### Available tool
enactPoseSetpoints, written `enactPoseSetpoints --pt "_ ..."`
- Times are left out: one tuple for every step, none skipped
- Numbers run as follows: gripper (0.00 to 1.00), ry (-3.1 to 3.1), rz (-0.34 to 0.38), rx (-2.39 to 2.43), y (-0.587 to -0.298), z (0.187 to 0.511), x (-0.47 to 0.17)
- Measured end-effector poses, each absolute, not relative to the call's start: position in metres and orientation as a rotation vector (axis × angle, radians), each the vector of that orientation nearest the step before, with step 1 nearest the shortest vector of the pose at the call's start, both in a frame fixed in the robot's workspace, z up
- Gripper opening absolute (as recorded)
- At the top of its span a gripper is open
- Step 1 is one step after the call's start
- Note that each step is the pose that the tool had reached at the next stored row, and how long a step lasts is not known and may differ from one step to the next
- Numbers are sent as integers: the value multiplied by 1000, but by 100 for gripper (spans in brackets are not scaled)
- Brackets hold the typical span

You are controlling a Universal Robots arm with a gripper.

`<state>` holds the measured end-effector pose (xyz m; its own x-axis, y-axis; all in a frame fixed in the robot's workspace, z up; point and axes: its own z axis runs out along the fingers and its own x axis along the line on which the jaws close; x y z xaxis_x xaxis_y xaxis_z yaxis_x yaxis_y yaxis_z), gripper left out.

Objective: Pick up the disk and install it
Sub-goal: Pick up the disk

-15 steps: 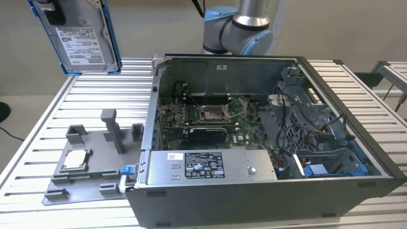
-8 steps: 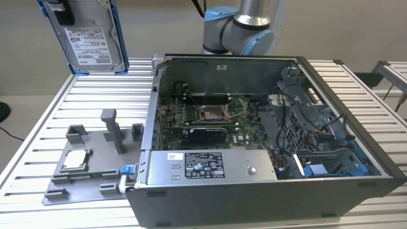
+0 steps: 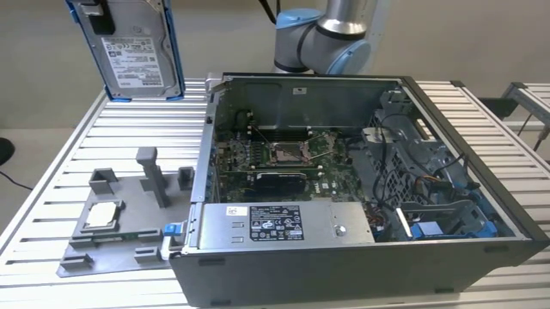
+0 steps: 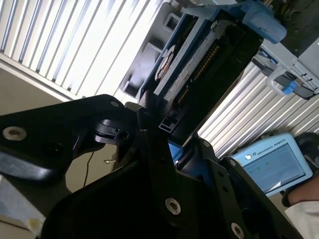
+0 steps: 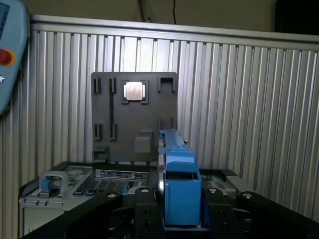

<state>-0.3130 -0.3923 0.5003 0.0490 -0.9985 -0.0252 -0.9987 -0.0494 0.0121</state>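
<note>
Bright blue plastic framed the disk (image 3: 138,51), which hung upright in the air above the far part of the slatted aluminium surface (image 3: 129,129), toward the exterior view's left of the open computer case (image 3: 344,257), its white label facing the exterior camera. The end effector (image 3: 102,19) was clamped on the disk's upper end; in the first wrist view its black fingers (image 5: 144,211) pressed against either side of the blue carrier. In the second wrist view the disk's edge ran out from the black end effector body. Below the disk on the surface lay a grey fixture tray (image 3: 120,251) with upright posts, carrying a small square silver chip (image 3: 102,214) in one of its seats, well apart from the lifted disk. Inside the case I could see the green motherboard (image 3: 275,161) with its open processor socket (image 3: 288,151), and nearer the front a grey power supply box (image 3: 275,225) with a black-and-white label. The robot arm (image 3: 331,32) stood behind the case. A blue teach pendant (image 4: 274,164) sat off the surface.
</note>
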Motion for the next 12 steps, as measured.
enactPoseSetpoints --pt "0 2160 42 -2269 -392 500 -311" --pt "0 2160 42 -2269 -392 500 -309" --pt "0 2160 42 -2269 -392 500 -307" --pt "0 2160 42 -2269 -392 500 -305" --pt "0 2160 42 -2269 -392 500 -303" --pt "0 2160 42 -2269 -392 500 -301" --pt "0 2160 42 -2269 -392 500 -299" --pt "0 2160 42 -2269 -392 500 -297" --pt "0 2160 42 -2269 -392 500 -294" --pt "0 2160 42 -2269 -392 500 -292" --pt "0 2160 42 -2269 -392 500 -290" --pt "0 2160 42 -2269 -392 500 -287"
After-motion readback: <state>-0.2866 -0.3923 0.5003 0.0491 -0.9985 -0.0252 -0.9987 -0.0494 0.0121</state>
